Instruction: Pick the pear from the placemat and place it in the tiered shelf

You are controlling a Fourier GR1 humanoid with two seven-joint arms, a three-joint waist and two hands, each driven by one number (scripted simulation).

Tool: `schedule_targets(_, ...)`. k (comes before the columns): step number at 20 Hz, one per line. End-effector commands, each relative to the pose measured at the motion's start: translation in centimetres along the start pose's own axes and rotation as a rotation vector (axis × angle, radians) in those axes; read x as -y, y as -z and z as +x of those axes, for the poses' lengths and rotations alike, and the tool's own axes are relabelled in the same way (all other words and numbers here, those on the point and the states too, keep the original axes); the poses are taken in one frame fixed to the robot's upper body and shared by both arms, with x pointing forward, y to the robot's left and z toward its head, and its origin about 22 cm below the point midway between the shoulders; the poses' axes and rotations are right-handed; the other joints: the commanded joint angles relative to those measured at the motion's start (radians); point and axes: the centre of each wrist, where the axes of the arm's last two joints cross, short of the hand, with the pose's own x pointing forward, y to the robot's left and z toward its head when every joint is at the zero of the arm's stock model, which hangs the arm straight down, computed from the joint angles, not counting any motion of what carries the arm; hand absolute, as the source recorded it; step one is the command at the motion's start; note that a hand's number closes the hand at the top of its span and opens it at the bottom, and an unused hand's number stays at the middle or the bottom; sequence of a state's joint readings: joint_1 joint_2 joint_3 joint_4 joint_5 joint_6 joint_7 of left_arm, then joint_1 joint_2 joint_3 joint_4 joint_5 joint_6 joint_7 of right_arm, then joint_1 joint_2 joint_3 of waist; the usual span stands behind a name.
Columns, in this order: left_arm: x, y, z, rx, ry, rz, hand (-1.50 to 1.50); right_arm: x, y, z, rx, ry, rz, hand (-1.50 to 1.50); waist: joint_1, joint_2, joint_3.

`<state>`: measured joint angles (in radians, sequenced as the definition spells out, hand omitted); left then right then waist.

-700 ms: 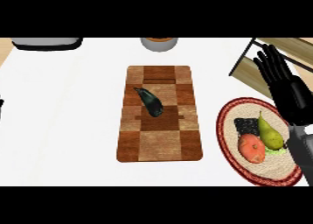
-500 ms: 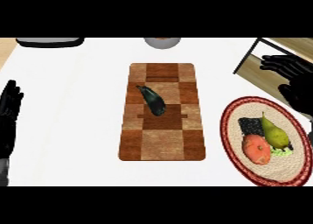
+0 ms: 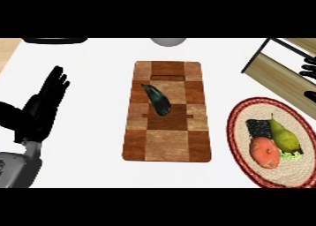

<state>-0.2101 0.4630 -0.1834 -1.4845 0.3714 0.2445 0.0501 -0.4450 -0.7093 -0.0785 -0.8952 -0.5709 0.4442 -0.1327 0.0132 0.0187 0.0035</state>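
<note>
Our black right hand (image 3: pixel 315 75), fingers apart, is well clear of the red tomato (image 3: pixel 265 151) touching the yellow-green pear (image 3: pixel 284 135).

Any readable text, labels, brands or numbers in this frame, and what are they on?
No readable text anywhere.
Left forearm: a small dark mark on the grey cover, too small to read.
Cutting board, placemat, pear, shelf: no lettering or labels visible.
</note>
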Motion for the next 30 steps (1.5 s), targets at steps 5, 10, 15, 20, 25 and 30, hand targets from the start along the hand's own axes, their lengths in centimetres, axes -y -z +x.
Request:
schedule_targets(5, 0.8, 0.8, 0.4, -0.042, -0.039, -0.023, 0.00, 5.4, -1.1, 4.5, -0.094, -0.074, 0.281, -1.50, 0.007, -0.011, -0.002)
schedule_targets(10, 0.1, 2.0, 0.9, -0.034, -0.011, -0.013, 0.00, 3.4, 0.9, 10.2, -0.309, -0.430, 0.483, -1.50, 0.005, -0.011, -0.005)
schedule_targets(15, 1.1, 1.9, 1.4, -0.034, -0.027, -0.045, 0.00, -2.0, 2.5, 15.6, -0.300, -0.953, 0.534, -1.50, 0.011, -0.020, -0.004)
schedule_targets(20, 0.6, 1.9, 0.2, -0.035, -0.010, -0.024, 0.00, -5.4, 3.2, 10.8, -0.346, -1.105, 0.564, -1.50, -0.004, -0.015, -0.003)
schedule_targets(25, -1.0, -0.2, 1.2, -0.047, -0.018, -0.020, 0.00, -7.0, 2.7, 7.9, -0.382, -1.151, 0.565, -1.50, -0.005, -0.021, -0.003)
schedule_targets(30, 0.6, 1.8, 2.0, -0.049, -0.025, -0.031, 0.00, -9.1, 3.0, 6.3, -0.482, -1.280, 0.607, -1.50, -0.008, -0.018, -0.003)
